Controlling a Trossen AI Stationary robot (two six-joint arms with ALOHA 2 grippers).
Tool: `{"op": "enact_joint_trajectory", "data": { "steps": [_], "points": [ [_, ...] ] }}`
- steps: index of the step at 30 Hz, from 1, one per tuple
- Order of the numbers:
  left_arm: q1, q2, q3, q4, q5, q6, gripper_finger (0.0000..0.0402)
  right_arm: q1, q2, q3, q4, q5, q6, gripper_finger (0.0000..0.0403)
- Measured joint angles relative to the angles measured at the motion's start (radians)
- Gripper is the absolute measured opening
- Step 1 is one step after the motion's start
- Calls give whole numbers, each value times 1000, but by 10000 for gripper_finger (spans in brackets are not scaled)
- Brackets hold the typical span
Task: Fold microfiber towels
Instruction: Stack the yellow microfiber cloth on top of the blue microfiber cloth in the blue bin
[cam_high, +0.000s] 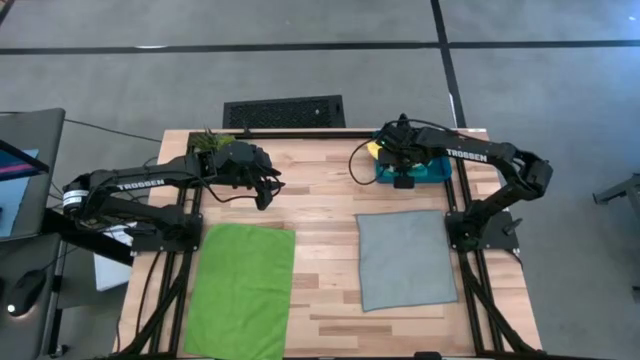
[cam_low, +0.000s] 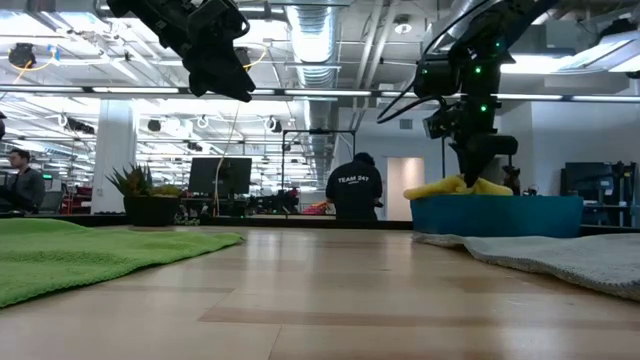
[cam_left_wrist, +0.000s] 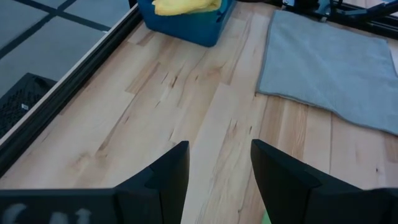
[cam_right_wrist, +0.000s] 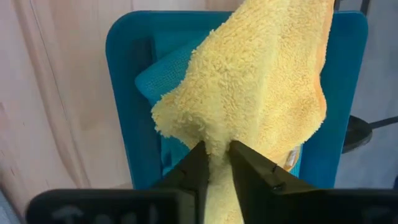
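The yellow towel (cam_right_wrist: 261, 81) lies bunched in the teal-blue bin (cam_right_wrist: 121, 93) at the table's far right, over a turquoise towel (cam_right_wrist: 165, 78). My right gripper (cam_right_wrist: 216, 146) points down into the bin (cam_high: 440, 170) with the yellow cloth between its fingers. A lime green towel (cam_high: 240, 290) lies flat at the near left. To the near right, a grey towel (cam_high: 405, 260) is spread flat. My left gripper (cam_high: 265, 190) hangs open above bare wood at the far left, holding nothing. My right gripper pinches a raised peak of the yellow towel (cam_right_wrist: 214, 134) between its two fingers, coming from above and pointing steeply down. The cloth spreads out below the fingers, and its bulk (cam_low: 450, 187) rests in the bin above the rim. One layer or several, I cannot tell.
A small potted plant (cam_high: 208, 140) stands at the table's far left corner. A black floor vent (cam_high: 283, 112) lies beyond the far edge. Bare wood runs between the green and grey towels. A person (cam_low: 355, 190) stands in the room behind the table.
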Motion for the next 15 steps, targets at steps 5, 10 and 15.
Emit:
{"op": "enact_joint_trajectory", "data": {
  "steps": [5,10,15],
  "points": [
    [0,0,0,0,0,0,164,0,0,0,2,1,0,157],
    [0,0,0,0,0,0,164,0,0,0,1,7,-4,224],
    [0,0,0,-8,0,0,164,0,-36,3,-9,13,12,253]
  ]
}}
